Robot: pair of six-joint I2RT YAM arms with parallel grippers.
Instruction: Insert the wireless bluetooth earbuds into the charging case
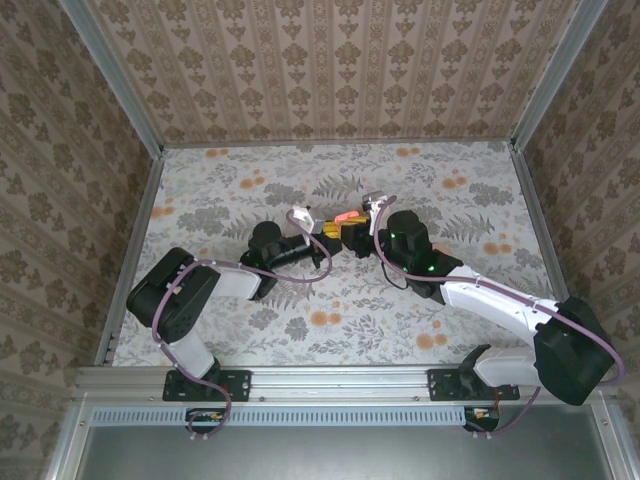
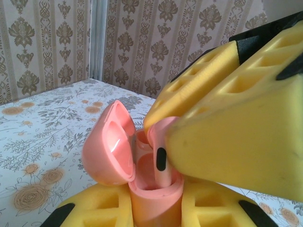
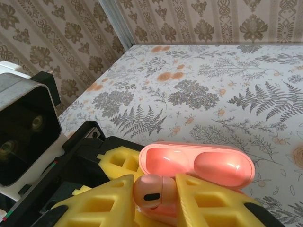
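Standing upright over the middle of the floral-printed desk [image 1: 250, 200], the small salmon-pink plastic charging case [image 2: 154, 201] has its hinged lid [image 2: 111, 146] swung wide open, leaning away to the left in the left wrist view with its glossy hollow turned toward the body. One tiny salmon-pink plastic earbud [image 2: 161, 156] is partly inside the nearer well of that body: its stem, marked with a black oval spot, reaches down past the rim, while its rounded head sits above the rim. Whether the other well holds anything cannot be told, since the bud and the fingers cover it. The left hand [image 2: 156, 215] is clamped on the lower body of the case, one yellow ribbed finger on each side, with the opening facing up. The right hand [image 3: 154, 189] comes down on the case from above and from the right; its two yellow fingers lie against the head of the earbud on both sides, pinching it, and the open lid lies just beyond their tips in the right wrist view. From above, the left arm [image 1: 190, 290] folds at its elbow near the left edge and runs its forearm rightward, and the right arm [image 1: 490, 300] stretches diagonally from the near right corner toward the centre. The two hands meet tip to tip there, with patterned wallpaper [image 1: 330, 70] on the walls around the desk.
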